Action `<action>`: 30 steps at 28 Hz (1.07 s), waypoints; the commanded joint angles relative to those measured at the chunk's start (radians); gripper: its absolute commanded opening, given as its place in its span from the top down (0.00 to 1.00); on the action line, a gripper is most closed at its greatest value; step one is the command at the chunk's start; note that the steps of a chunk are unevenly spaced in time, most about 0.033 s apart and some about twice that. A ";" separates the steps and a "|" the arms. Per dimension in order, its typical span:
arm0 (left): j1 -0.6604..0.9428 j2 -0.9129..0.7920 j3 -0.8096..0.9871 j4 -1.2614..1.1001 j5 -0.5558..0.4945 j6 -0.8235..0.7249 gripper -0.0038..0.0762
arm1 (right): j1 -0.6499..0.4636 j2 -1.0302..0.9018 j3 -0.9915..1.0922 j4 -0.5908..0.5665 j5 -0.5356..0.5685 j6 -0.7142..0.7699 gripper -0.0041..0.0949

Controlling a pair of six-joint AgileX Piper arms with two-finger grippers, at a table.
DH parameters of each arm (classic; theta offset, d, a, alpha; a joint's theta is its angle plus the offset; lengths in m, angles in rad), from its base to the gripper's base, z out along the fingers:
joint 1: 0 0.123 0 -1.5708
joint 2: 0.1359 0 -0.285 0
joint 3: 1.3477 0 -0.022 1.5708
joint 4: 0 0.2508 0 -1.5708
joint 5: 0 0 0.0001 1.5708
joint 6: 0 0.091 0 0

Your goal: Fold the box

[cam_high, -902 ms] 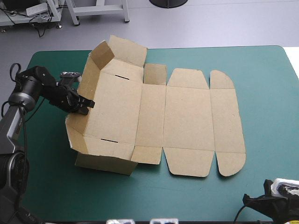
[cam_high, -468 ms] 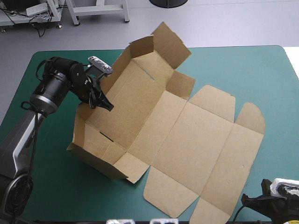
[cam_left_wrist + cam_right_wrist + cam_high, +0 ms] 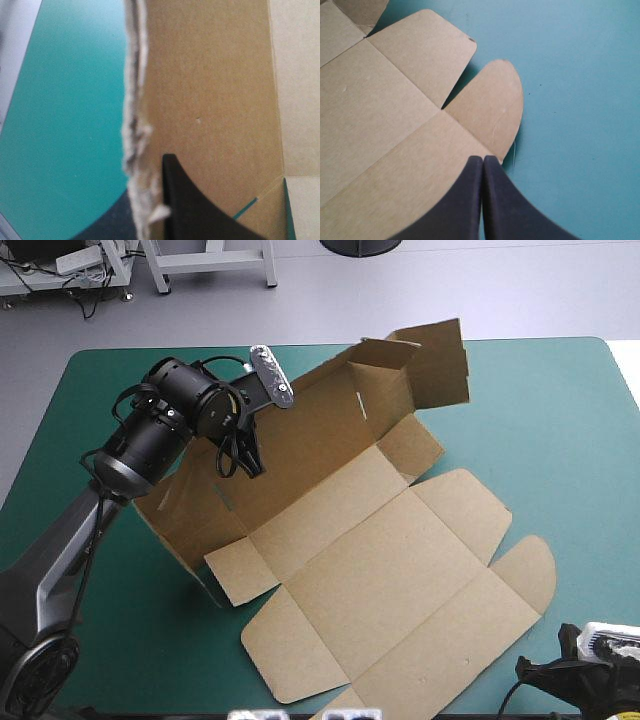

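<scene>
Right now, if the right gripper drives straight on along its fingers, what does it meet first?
Probably the box: the shut right gripper points at its rounded end flap, which lies on the teal-green cover. Its height above the board is unclear.

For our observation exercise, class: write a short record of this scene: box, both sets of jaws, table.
Box: brown, partly folded, lying slantwise
Raised wall: standing along the box's far-left side
Left jaws: shut on the raised wall's edge
Right jaws: shut, empty, near the rounded flap
Table: teal-green cover
</scene>
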 commanded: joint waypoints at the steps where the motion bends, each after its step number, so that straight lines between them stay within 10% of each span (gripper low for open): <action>1: -0.032 -0.039 -0.034 0.050 -0.060 0.094 0.96 | 0.002 0.017 -0.021 0.014 -0.064 -0.008 0.97; 19: -0.249 -0.043 -0.031 0.202 -0.127 0.273 0.96 | 0.002 0.019 -0.021 0.012 -0.065 -0.008 0.97; 30: -0.391 -0.043 0.130 0.448 -0.251 0.056 0.96 | 0.002 0.042 -0.228 0.026 -0.033 0.012 0.97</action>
